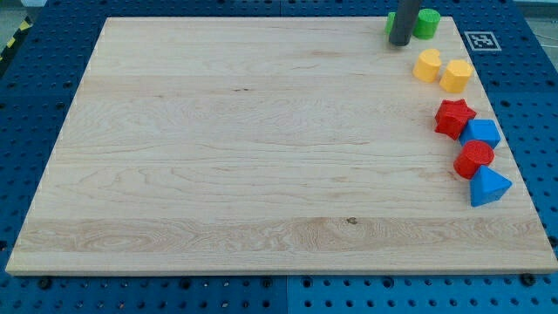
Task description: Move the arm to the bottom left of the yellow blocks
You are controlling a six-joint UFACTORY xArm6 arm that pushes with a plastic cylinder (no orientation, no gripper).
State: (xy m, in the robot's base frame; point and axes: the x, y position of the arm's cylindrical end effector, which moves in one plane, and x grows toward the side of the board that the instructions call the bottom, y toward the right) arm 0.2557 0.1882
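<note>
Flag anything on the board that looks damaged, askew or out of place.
Nothing stands out. All blocks crowd the board's right edge, intact; the blue block lowest in the view sits close to the edge. My tip rests beside the green block.

Bright, even overhead light, no hard glare. Wooden board (261,148) evenly lit, grain sharp across the middle. Blocks at 2–4 o'clock throw only short soft shadows (barely visible) onto the wood. My tip (400,43) at 1 o'clock looks slightly soft, a bit motion-blurred. Blue pegboard (35,96) darker toward the 9 o'clock corner. Board edges converge toward 12 o'clock; mild perspective skew.
</note>
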